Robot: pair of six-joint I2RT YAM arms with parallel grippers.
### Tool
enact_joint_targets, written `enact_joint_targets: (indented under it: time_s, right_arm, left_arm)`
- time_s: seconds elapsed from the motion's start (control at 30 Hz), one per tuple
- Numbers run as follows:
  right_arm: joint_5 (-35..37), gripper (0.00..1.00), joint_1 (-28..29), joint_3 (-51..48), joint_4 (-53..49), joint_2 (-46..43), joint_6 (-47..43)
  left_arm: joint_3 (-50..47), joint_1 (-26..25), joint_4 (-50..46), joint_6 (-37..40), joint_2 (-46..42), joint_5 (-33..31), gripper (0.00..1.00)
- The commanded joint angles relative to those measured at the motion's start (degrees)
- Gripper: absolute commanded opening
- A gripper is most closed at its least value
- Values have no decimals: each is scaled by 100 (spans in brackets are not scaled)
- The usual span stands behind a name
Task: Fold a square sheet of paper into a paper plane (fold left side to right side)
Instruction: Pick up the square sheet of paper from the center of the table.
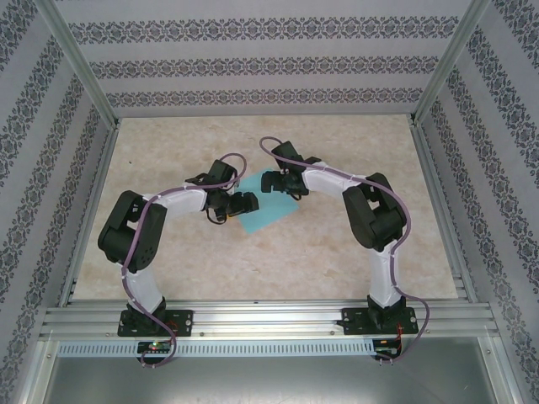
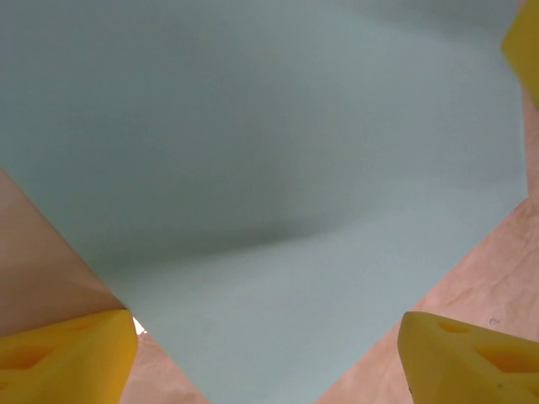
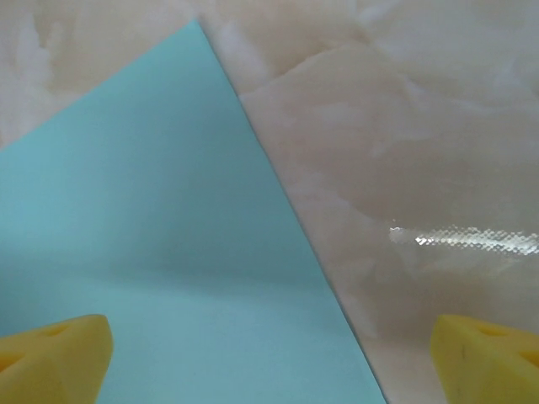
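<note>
The square sheet of paper (image 1: 268, 214), light turquoise, lies flat on the table between my two grippers, turned like a diamond. My left gripper (image 1: 243, 204) is low over its left corner. In the left wrist view the sheet (image 2: 253, 168) spreads ahead with a soft shadowed wave, and its near corner sits between the yellow fingertips (image 2: 72, 358) of the open left gripper (image 2: 268, 358). My right gripper (image 1: 277, 182) hovers at the sheet's far corner. Its wrist view has the right gripper (image 3: 269, 358) open, one fingertip (image 3: 50, 358) over the paper (image 3: 152, 252), the other over bare table. The paper plane is out of view.
The marble-patterned tabletop (image 1: 337, 252) is walled by patterned panels with an aluminium frame (image 1: 253, 316) along the near edge. A yellow finger of the other gripper (image 2: 524, 42) pokes in at the top right of the left wrist view.
</note>
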Motion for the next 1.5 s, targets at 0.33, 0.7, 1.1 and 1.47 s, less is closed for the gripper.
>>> enact_joint_targets:
  time_s: [0.33,0.7,1.1,1.47]
  right_arm:
    - [-379,93,405,58,-97,230,322]
    - [-1126,80,441,-295,187,-64,456]
    - [-1695,47,247,-429,227,-451,405]
    - [-2752,19,-284,-1539,1554,-1329,1033]
  left_arm:
    - [-338,-80,450,-195,238,271,77]
    - [-303,-96,467,-197,333,268,71]
    - [-255,-97,474,-87,89,273,72]
    - [-186,-39,188,230,-921,25,78]
